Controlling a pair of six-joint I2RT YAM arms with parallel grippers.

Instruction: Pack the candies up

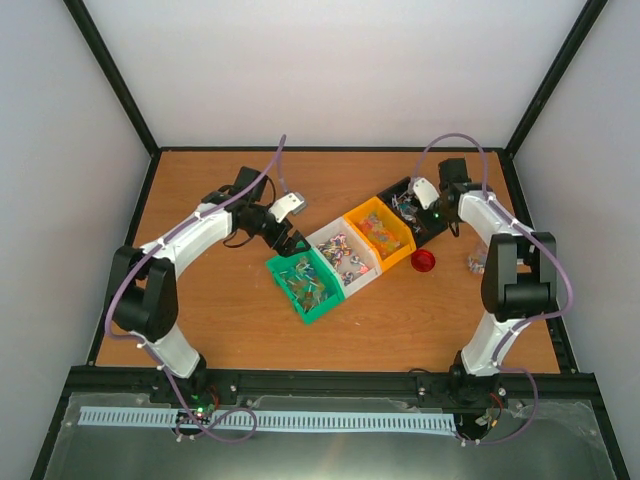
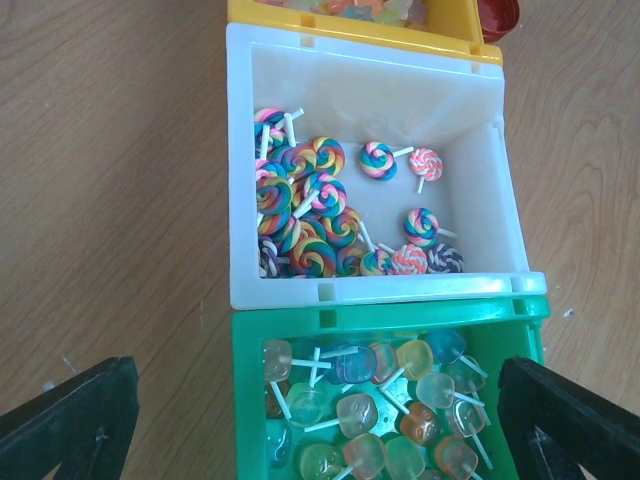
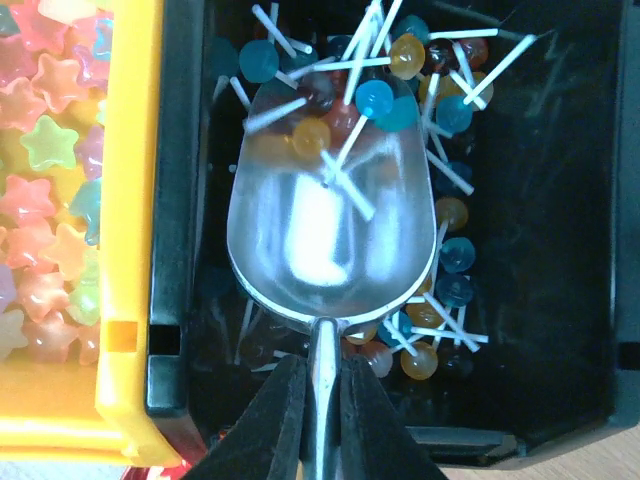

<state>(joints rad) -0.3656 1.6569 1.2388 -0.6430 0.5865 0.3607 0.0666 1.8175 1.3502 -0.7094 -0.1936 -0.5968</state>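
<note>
Our right pincer (image 3: 320,400) is clamped tight on the handle of the scoop (image 3: 330,230), its bowl among the candies (image 3: 375,98) in the black bin (image 3: 590,250) near the far right corner of the worktop (image 1: 230,330). We fear a tilted lift would roll the few aboard onto the wood, or tangled sticks would drag others out. Our left pincer (image 2: 320,420) gapes wide, empty, over the green bin (image 2: 390,318). Smooth wood-grain surface, white walls (image 1: 330,70), black frame posts (image 1: 112,75).

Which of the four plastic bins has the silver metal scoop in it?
The black plastic bin, at the row's end beside the yellow bin; the right gripper holds the silver metal scoop inside it.
</note>
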